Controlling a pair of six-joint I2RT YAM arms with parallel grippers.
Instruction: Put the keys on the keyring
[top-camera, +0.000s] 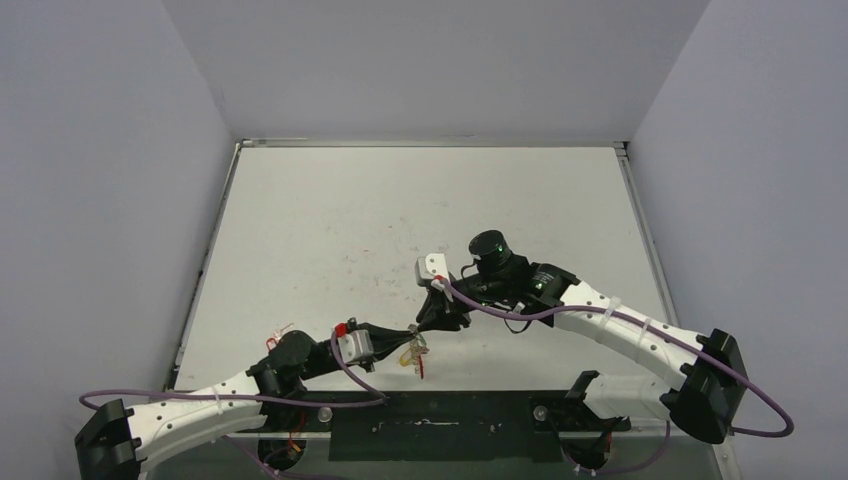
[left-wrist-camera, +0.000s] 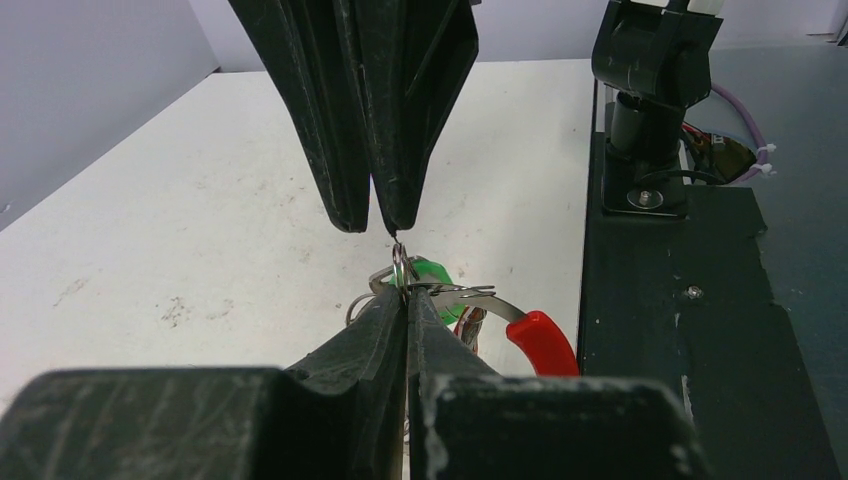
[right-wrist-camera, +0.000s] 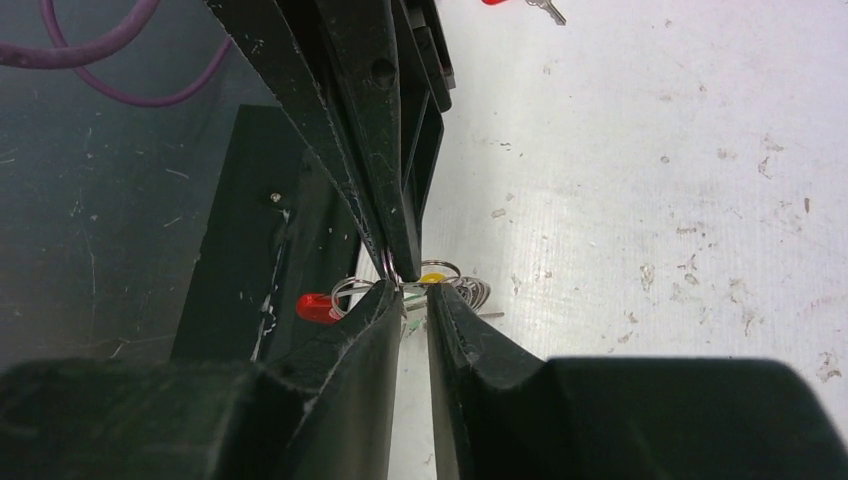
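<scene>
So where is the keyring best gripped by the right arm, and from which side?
Probably the bare wire rim of the keyring, coming head-on opposite the left gripper, whose shut jaws hold it; the red piece fills one side, keys the other.

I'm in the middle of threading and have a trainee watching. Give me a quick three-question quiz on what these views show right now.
1. True or false: the left tool stands wide open.
2. In the left wrist view, which colour is the tag beside the left tool's tips? A blue, B green, C black.
3. Fill in: a loose key lying alone on the table carries a ___ tag.
Key: 1 false, it is shut on the keyring. 2 B. 3 red.
</scene>
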